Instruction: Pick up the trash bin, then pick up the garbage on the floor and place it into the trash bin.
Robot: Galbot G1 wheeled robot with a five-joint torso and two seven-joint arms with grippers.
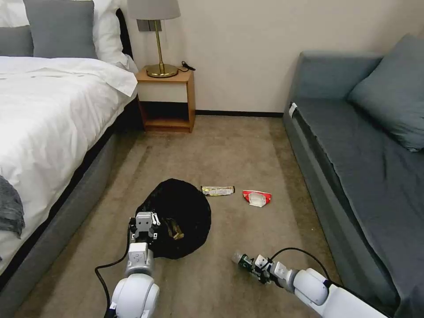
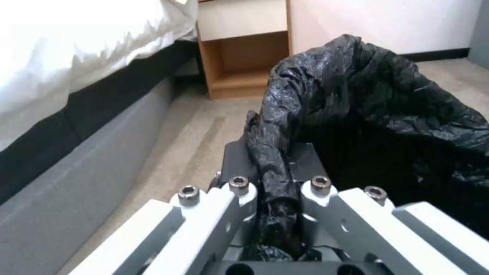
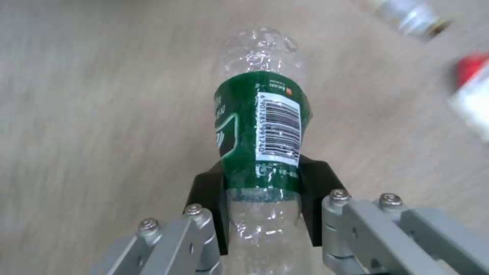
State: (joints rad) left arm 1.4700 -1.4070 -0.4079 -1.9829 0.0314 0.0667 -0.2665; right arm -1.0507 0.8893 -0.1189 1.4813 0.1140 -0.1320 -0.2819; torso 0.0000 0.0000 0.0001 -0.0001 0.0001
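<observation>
Low in the frame, your left hand (image 1: 144,224) is clamping the trash bin (image 1: 179,217) rim to keep it open while your right hand (image 1: 255,264) is gripping the bottle (image 3: 261,126), ready to drop in.

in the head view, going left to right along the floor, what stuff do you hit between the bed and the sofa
left gripper shut on the rim of the trash bin → silvery-gold snack wrapper → clear bottle with green label held in the right gripper → red-white wrapper
</observation>
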